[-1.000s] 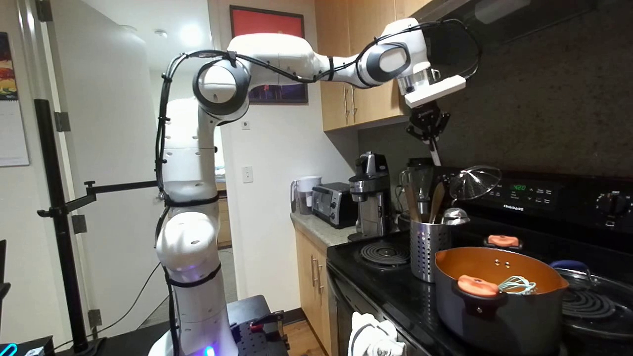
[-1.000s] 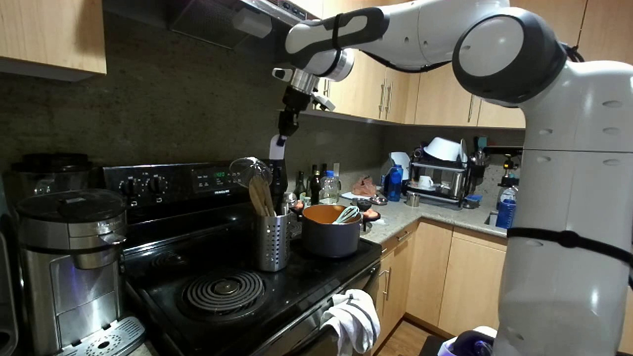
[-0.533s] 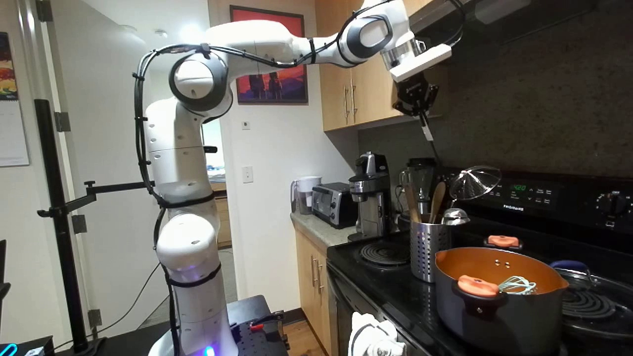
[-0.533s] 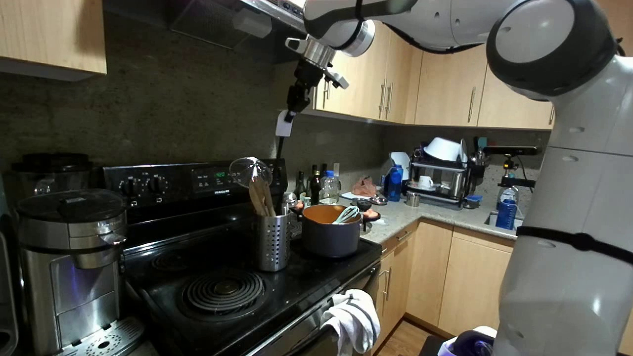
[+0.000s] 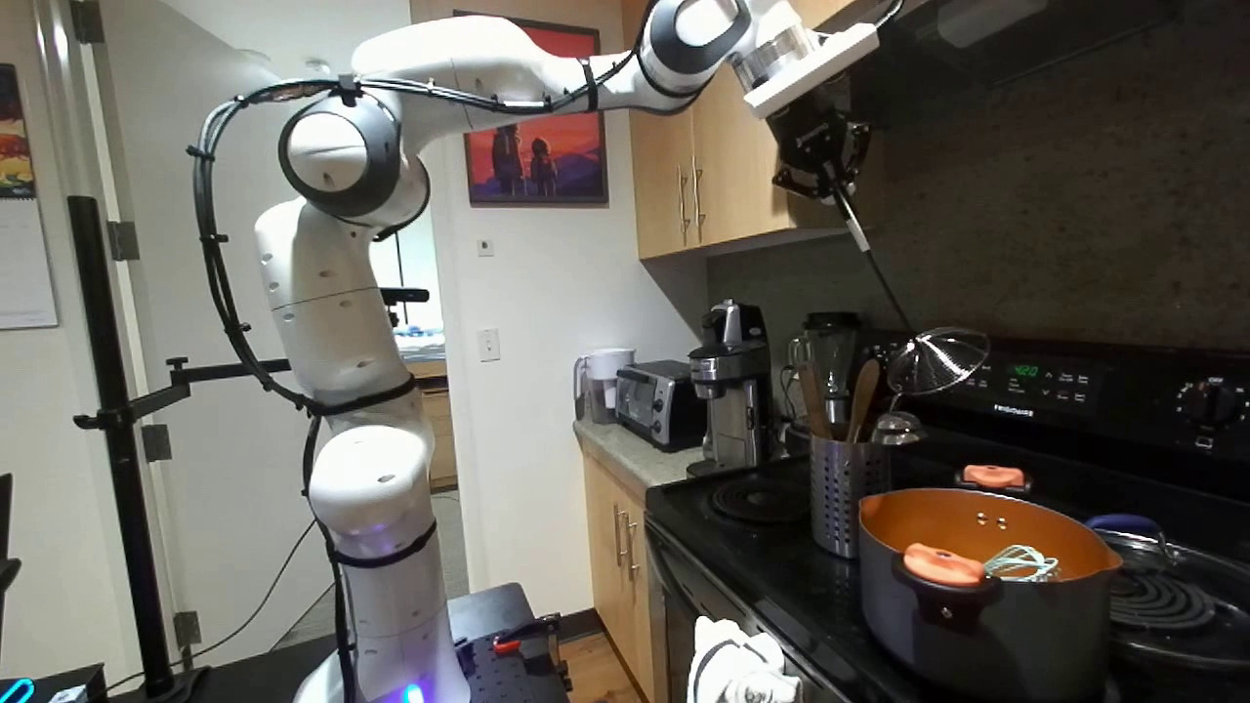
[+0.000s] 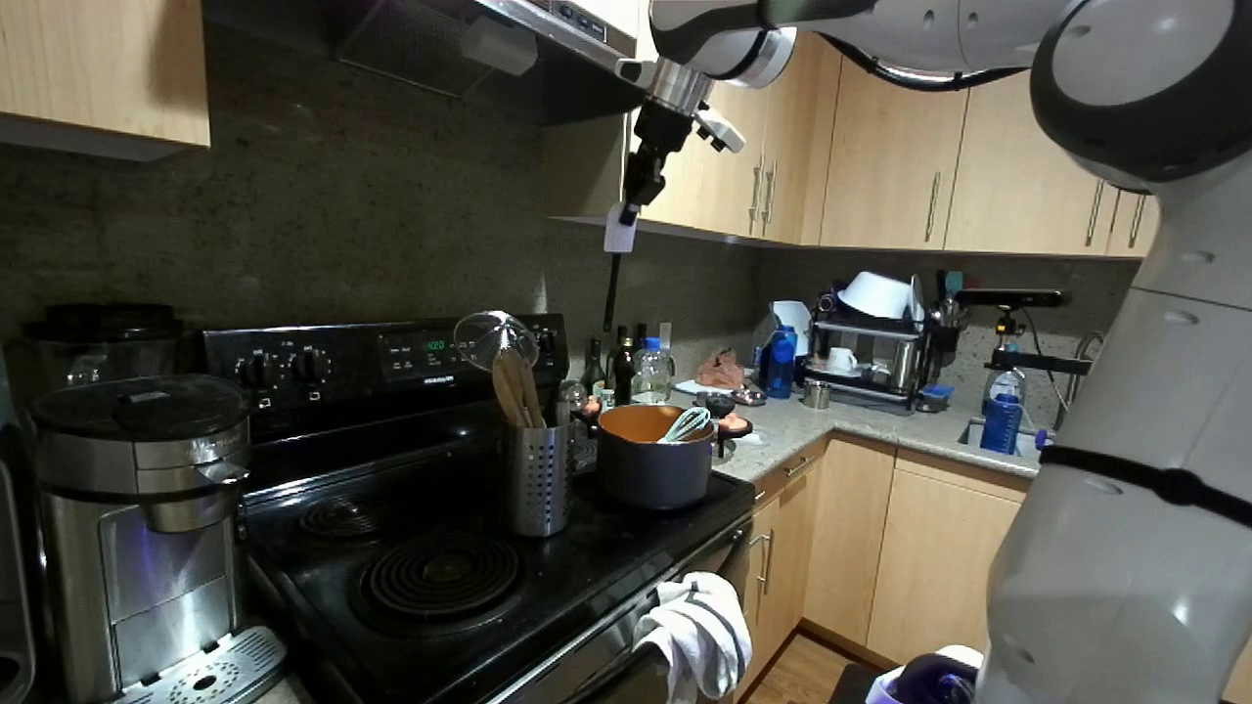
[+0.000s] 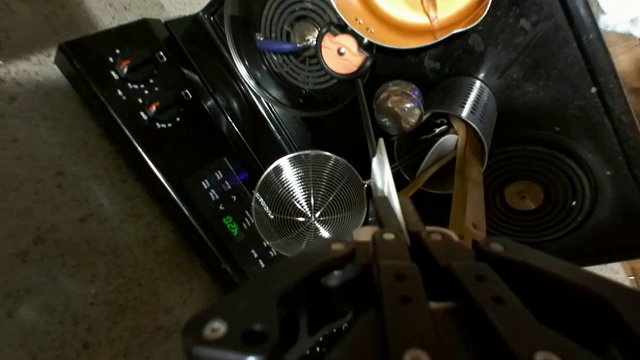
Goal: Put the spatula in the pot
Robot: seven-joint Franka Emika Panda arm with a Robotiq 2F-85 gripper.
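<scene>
The spatula has a white blade [image 6: 619, 233] and a long thin dark handle. My gripper [image 6: 629, 212] is shut on its blade, and the handle points down, tilted. The blade [image 7: 384, 172] stands between the fingertips [image 7: 397, 210] in the wrist view. In an exterior view the gripper [image 5: 838, 190] is high above the stove, with the handle [image 5: 887, 283] reaching down toward the strainer. The pot [image 5: 977, 625], dark grey outside and copper inside with orange handles, sits on the stove, lower than the spatula; it also shows in both the wrist view [image 7: 390, 30] and an exterior view [image 6: 653, 476].
A perforated metal utensil holder [image 5: 848, 498] with wooden tools, a wire strainer [image 5: 937, 361] and a ladle [image 5: 898, 428] stands beside the pot. A pale whisk [image 5: 1022, 563] is in the pot. A range hood [image 6: 577, 39] and cabinets [image 6: 724, 147] are close to the arm.
My gripper has risen with the spatula and moved toward the pot side, rightward in an exterior view. The handle, earlier low by the utensil holder, now hangs free in the air.
</scene>
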